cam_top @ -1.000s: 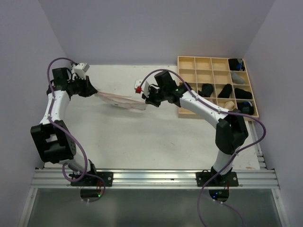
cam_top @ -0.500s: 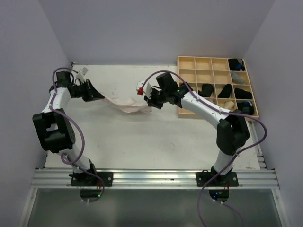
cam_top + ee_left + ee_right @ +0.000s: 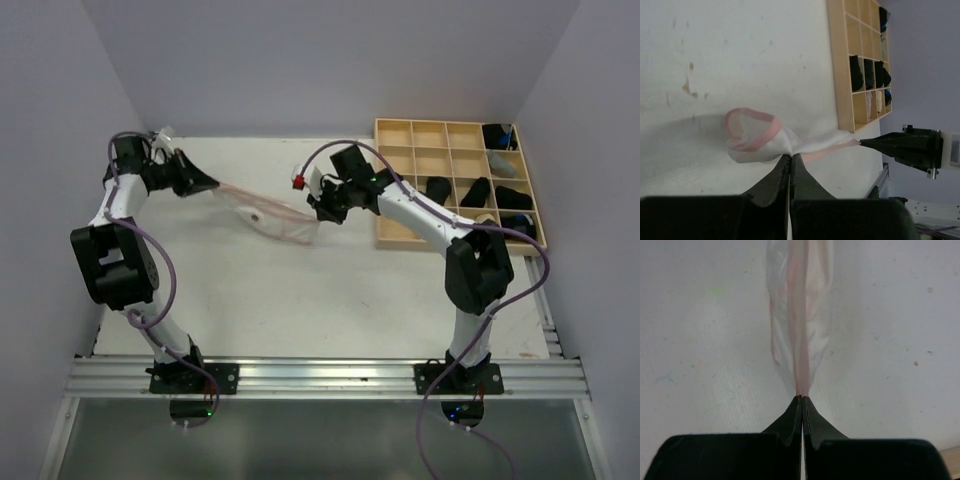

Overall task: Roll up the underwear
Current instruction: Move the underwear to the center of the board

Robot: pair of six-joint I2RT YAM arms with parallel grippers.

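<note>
The white worktop (image 3: 300, 300) is lying open near the arms, the pale wooden grid tray (image 3: 430, 123) sitting at its far right edge. The whitish, pink-edged cloth underwear (image 3: 268, 213) is stretching between left pincer (image 3: 213, 185) and right pincer (image 3: 318, 214), each clamping one end.

We see soft, even overhead light on the white tabletop (image 3: 300, 290). At the left wrist the whitish underwear (image 3: 760, 137) throws a faint grey shadow; the left pincer (image 3: 790, 157) looks dark, soft-edged.
</note>
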